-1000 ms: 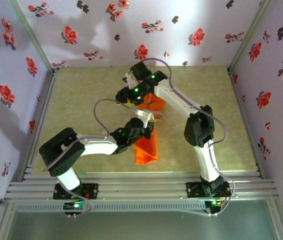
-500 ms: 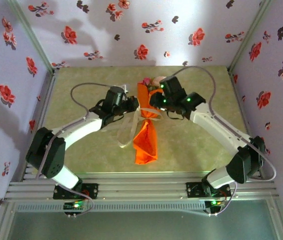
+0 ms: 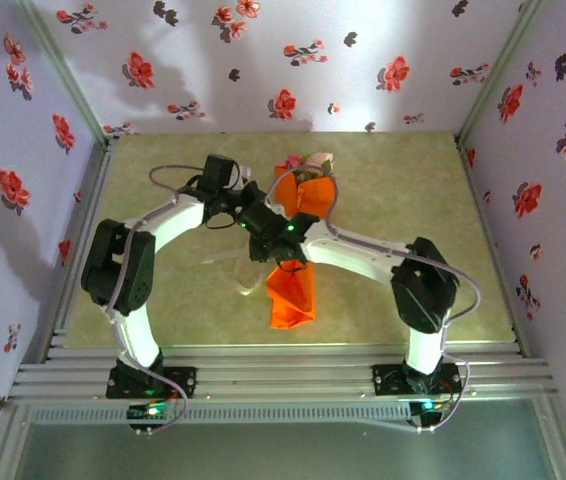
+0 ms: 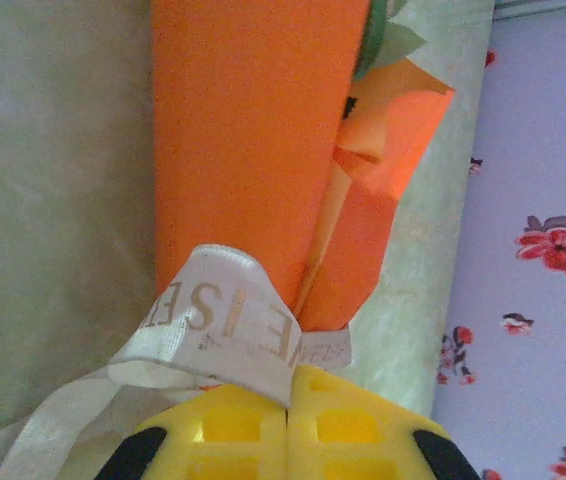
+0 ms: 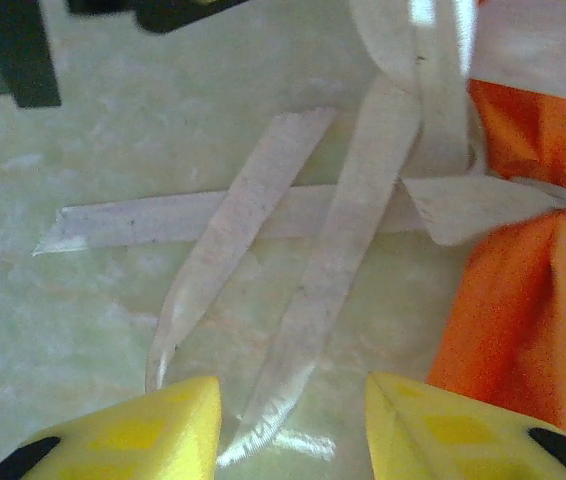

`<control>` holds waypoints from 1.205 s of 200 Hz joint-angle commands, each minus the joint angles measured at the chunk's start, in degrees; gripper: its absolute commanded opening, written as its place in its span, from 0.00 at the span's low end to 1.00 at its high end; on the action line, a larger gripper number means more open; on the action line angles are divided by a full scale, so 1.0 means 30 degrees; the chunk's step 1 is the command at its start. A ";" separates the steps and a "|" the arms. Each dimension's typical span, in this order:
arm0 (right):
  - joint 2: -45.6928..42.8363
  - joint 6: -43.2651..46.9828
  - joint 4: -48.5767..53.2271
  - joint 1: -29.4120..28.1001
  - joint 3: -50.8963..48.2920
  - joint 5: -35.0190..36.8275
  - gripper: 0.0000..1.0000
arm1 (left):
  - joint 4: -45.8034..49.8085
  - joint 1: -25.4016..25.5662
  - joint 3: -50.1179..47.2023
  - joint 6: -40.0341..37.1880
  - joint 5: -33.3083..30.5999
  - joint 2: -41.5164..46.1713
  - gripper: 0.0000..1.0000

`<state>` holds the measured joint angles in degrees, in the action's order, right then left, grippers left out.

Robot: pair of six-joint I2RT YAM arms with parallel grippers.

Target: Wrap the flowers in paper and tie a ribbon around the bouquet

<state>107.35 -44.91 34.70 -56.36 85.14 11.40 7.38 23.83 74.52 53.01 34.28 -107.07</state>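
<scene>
The narrow orange paper-cone bouquet (image 3: pixel 293 295) is seen lying on the pale green marbled tabletop (image 3: pixel 163 170), its pink and cream flower heads (image 3: pixel 298 165) pointed toward the flower-print back wall (image 3: pixel 213 60). In the top view its pinched middle is hidden by the black right wrist held above it. The left gripper (image 4: pixel 288 425) is clamped, yellow fingers pressed together, on the thin cream lettered ribbon (image 4: pixel 225 325) against the cone, while the right gripper (image 5: pixel 293 425) is parted and empty above the limp ribbon tails crossed on the tabletop just beside the cone.
</scene>
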 commanded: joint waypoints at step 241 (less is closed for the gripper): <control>0.4418 0.1042 0.2481 -0.2017 0.5457 -0.0136 0.00 | 0.1178 -0.1701 0.3035 0.1656 0.3802 -0.3196 0.00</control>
<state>129.21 -44.80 42.52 -62.26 102.15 7.99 9.54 19.22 82.56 58.19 45.23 -116.31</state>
